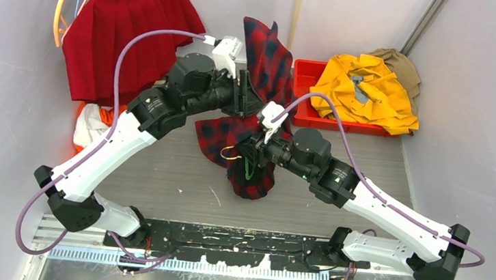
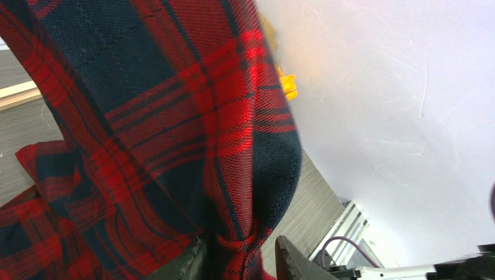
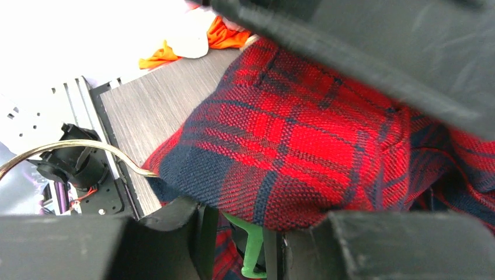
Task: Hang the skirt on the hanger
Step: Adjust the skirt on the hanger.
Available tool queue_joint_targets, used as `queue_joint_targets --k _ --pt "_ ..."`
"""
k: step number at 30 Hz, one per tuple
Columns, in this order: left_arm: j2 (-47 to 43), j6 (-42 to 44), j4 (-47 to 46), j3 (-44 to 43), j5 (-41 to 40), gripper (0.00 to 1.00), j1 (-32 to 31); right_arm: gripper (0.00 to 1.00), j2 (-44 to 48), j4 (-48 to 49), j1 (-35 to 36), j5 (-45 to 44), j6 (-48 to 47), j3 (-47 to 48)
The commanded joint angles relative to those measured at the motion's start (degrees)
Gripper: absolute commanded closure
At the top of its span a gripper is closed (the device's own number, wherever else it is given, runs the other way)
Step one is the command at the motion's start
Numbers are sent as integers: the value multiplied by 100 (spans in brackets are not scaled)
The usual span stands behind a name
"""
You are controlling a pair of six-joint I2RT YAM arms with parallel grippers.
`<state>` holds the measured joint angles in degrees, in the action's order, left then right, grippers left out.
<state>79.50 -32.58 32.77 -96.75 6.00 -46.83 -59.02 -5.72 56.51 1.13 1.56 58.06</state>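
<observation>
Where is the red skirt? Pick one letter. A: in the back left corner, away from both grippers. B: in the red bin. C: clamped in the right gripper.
A: the red skirt sits in the back left corner, while the left gripper and the right gripper, clamping a green hanger, are both at the plaid skirt mid-table.

Grey wood-grain table (image 1: 159, 179) between pale walls (image 1: 3, 89) (evenly lit).

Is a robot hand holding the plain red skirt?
No: the red skirt is at the back left, while the left gripper and right gripper are both at the plaid skirt.
</observation>
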Motion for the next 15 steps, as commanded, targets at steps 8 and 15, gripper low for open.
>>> queue_joint_targets --k 8,15 --pt "264 208 793 -144 165 82 -246 99 388 1627 -50 -215 -257 283" --pt "114 220 569 -94 92 100 -243 99 344 1641 -51 -71 18 207"
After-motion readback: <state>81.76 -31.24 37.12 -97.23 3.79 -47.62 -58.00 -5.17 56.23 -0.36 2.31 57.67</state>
